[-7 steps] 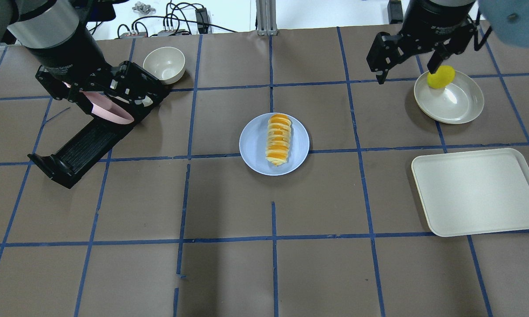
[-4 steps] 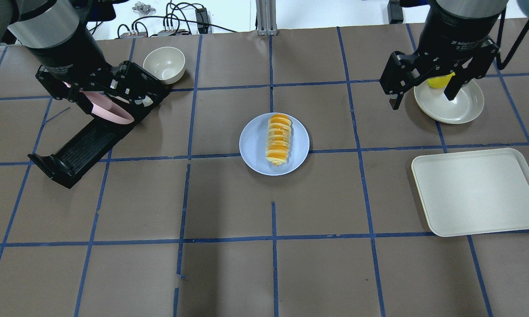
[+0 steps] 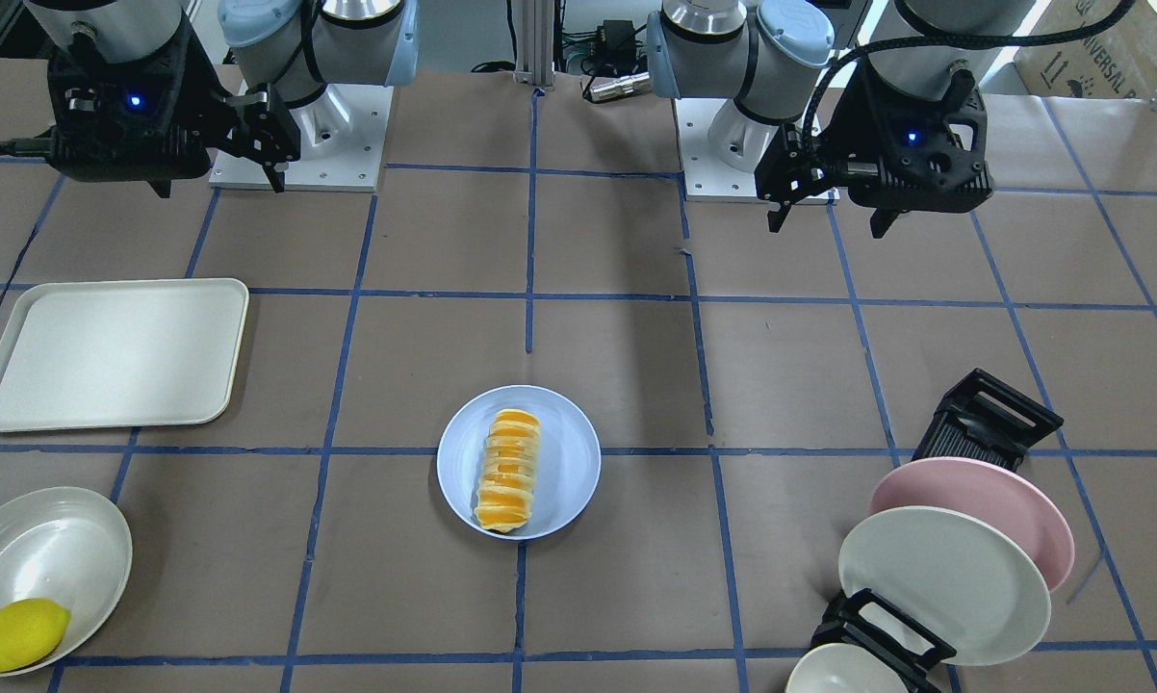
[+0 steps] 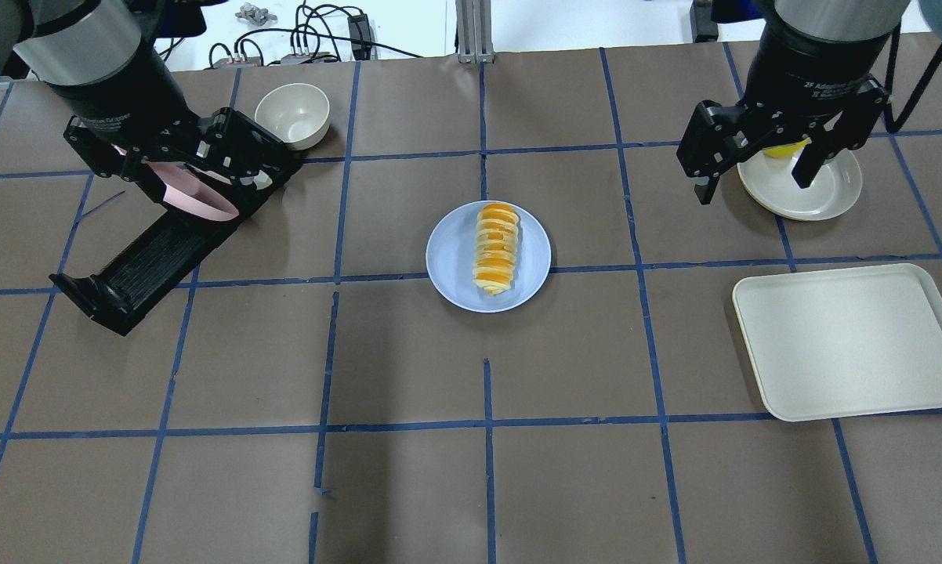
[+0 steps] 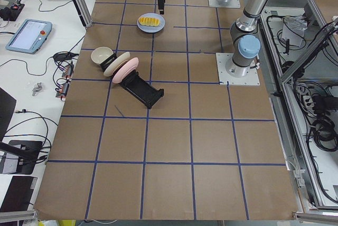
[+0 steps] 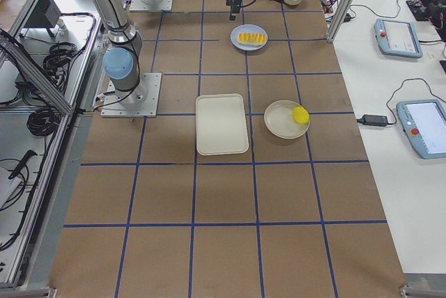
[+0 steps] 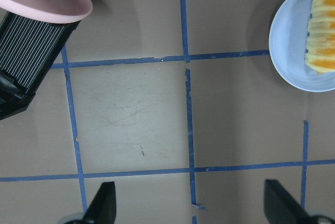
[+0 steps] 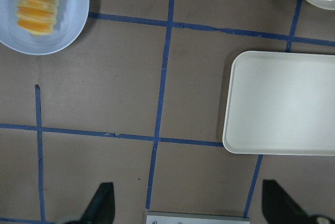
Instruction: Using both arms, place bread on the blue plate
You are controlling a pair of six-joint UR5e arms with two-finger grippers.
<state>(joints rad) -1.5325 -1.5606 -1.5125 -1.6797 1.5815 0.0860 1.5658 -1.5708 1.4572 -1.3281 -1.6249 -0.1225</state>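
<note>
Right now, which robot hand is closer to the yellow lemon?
Right. The right gripper hangs on the same side as the lemon, well back from it; the left gripper hangs on the opposite side, past the blue plate.

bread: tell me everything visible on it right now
The bread is an elongated segmented roll, with orange-golden ridges alternating with pale cream stripes. It looks whole. It lies flat on the blue plate, with its long axis running away from the robot and nearly spanning the plate's inner floor. Only the plate touches it.
</note>
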